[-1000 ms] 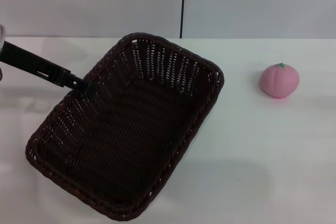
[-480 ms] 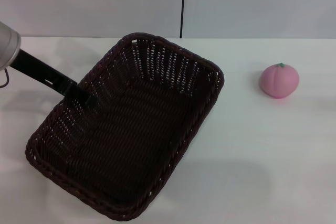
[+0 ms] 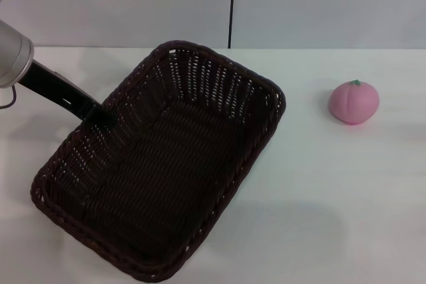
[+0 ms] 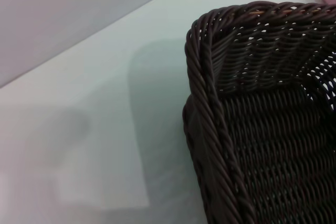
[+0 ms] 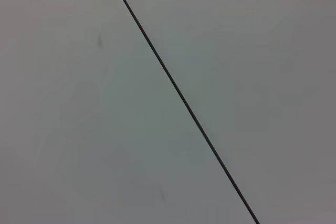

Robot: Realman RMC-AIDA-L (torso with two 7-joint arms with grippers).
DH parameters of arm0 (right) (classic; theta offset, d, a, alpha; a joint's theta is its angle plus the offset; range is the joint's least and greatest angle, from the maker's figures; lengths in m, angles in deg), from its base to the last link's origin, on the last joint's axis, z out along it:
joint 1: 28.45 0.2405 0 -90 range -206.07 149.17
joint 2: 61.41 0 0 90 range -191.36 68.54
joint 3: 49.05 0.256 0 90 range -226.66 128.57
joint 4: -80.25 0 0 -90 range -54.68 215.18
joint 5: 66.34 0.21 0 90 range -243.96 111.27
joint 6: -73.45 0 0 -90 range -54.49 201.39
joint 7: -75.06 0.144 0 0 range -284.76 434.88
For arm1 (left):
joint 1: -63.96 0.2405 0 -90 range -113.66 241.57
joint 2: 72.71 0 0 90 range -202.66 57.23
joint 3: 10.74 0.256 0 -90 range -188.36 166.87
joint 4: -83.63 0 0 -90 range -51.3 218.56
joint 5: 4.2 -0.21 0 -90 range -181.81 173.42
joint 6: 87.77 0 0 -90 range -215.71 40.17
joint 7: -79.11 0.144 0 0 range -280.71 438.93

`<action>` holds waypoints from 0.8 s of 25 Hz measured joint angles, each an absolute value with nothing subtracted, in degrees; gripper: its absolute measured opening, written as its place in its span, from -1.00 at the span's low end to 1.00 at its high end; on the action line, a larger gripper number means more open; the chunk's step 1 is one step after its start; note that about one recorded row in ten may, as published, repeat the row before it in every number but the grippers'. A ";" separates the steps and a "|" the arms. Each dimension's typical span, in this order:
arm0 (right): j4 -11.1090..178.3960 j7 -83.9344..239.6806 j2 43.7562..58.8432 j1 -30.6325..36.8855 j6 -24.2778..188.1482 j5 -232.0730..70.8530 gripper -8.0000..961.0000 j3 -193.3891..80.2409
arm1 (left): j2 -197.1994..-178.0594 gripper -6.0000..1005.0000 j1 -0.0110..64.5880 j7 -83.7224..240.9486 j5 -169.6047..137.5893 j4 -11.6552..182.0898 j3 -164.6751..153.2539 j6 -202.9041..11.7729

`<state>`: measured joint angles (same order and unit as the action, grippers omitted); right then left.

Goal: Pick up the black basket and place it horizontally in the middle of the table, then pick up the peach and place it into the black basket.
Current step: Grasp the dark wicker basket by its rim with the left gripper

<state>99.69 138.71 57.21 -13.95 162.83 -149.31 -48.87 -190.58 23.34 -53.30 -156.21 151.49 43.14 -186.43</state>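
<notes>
The black basket (image 3: pixel 166 164) lies diagonally on the white table (image 3: pixel 333 204), left of the middle, one corner pointing to the back. My left gripper (image 3: pixel 105 118) reaches in from the far left and is closing on the basket's left rim. The left wrist view shows that braided rim and a corner of the basket (image 4: pixel 273 129) close up. The pink peach (image 3: pixel 354 102) with its green stem sits upright on the table at the right, well apart from the basket. My right gripper is out of view.
A pale wall with a dark vertical seam (image 3: pixel 232 4) runs behind the table's back edge. The right wrist view shows only that wall and the seam (image 5: pixel 178 93). Bare tabletop lies between the basket and the peach.
My left arm has turned slightly and its white wrist has come into view at the top left. The gripper tip went over the rim, and the basket shifted very slightly.
</notes>
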 joint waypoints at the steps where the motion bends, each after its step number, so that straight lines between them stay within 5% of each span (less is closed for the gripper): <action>1: 99.69 138.71 57.20 -13.95 162.83 -149.31 0.19 -48.86 | -190.58 -0.34 23.37 -52.83 -156.15 151.56 43.21 -186.40; 6: 99.81 138.69 57.09 -14.00 162.83 -149.31 0.18 -48.21 | -190.58 -0.56 23.47 -51.06 -155.87 151.86 43.36 -186.39; 20: 99.68 138.69 57.06 -13.68 161.72 -149.25 0.17 -47.54 | -190.13 -0.60 25.59 -37.68 -138.06 156.10 43.14 -189.68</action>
<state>99.68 138.69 57.06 -13.68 161.72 -149.25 -47.54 -190.13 25.59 -37.68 -138.06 156.10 43.14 -189.68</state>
